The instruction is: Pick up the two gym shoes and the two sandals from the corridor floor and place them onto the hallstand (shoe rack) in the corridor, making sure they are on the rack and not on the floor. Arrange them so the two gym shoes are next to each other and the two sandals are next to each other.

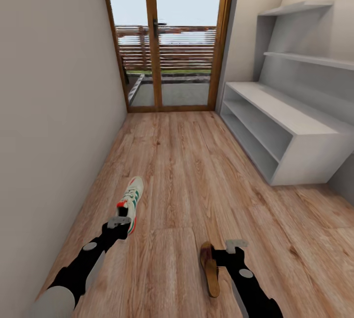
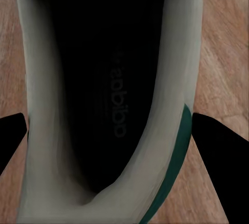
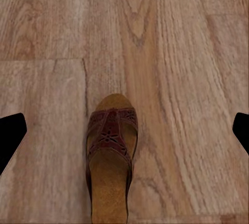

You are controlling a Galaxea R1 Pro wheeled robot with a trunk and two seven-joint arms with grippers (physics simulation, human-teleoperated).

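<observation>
A white gym shoe (image 1: 132, 199) with green stripes and a red heel patch lies on the corridor floor (image 1: 196, 180) near the left wall. My left gripper (image 1: 119, 223) is at its heel. In the left wrist view the shoe's opening (image 2: 109, 78) lies between the fingers (image 2: 215, 156), which press on both of its sides. A brown sandal (image 1: 210, 268) lies on the floor in front of me, and my right gripper (image 1: 236, 248) hangs open above it. The right wrist view looks down on the sandal (image 3: 110, 161) from above. The pale hallstand (image 1: 295, 131) stands along the right wall.
A wood-framed glass door (image 1: 167, 37) closes the far end of the corridor. A plain wall (image 1: 49, 111) runs along the left side. The hallstand's two wall shelves (image 1: 300, 57) jut out above its bench top.
</observation>
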